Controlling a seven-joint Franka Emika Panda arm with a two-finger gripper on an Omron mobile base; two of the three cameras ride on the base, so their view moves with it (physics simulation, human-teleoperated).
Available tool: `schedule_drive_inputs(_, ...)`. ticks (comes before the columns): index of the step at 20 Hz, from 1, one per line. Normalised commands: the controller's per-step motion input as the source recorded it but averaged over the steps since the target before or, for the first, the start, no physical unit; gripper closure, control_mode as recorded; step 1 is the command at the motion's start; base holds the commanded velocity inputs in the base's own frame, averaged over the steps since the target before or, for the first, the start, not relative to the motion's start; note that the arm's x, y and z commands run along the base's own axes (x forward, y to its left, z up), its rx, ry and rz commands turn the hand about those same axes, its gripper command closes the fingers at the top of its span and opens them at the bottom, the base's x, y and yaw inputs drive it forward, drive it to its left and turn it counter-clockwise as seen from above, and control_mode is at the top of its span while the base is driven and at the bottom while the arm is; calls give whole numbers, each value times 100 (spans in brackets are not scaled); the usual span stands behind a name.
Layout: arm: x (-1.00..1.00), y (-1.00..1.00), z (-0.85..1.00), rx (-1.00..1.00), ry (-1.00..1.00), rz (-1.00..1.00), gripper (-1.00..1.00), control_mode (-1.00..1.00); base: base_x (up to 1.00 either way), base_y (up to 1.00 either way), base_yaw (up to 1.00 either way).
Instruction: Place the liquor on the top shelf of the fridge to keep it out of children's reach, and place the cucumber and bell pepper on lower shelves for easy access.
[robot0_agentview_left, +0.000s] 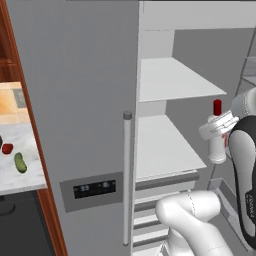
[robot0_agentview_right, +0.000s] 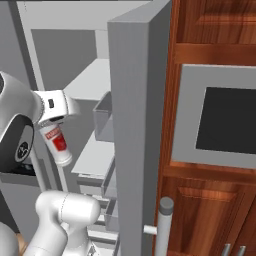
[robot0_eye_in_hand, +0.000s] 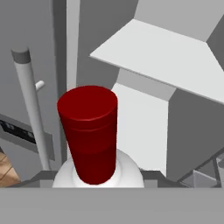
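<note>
— Where's the bottle?
— My claw (robot0_agentview_left: 218, 125) is clamped around the liquor (robot0_agentview_left: 217, 141), held upright in the open fridge (robot0_agentview_left: 80, 100), off the right front edge of a lower shelf (robot0_agentview_left: 162, 145).
— And the vegetables?
— The cucumber (robot0_agentview_left: 20, 162) and bell pepper (robot0_agentview_left: 7, 148) lie on the counter (robot0_agentview_left: 20, 177), near its front edge.

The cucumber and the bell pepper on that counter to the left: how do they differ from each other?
The cucumber is dark green and elongated; the bell pepper is red, rounder and shorter. The cucumber lies nearer the counter's front edge, the bell pepper further back and left. Both are small, rest apart on the pale counter beside the fridge, and neither is on a shelf yet.
</note>
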Motion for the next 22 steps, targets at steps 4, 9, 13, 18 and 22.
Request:
schedule_drive_inputs(4,18,0,4,0,-16,1,100,-100,6,0,1)
schedule_drive_inputs(9,21,0,21,0,-25,0,100,-100,0,0,0)
schedule_drive_inputs(13,10,0,46,0,-27,0,100,-100,0,0,0)
schedule_drive_inputs(18,6,0,53,0,-20,-3,100,-100,0,0,0)
schedule_drive_inputs(22,0,4,46,0,-7,-7,100,-100,0,0,0)
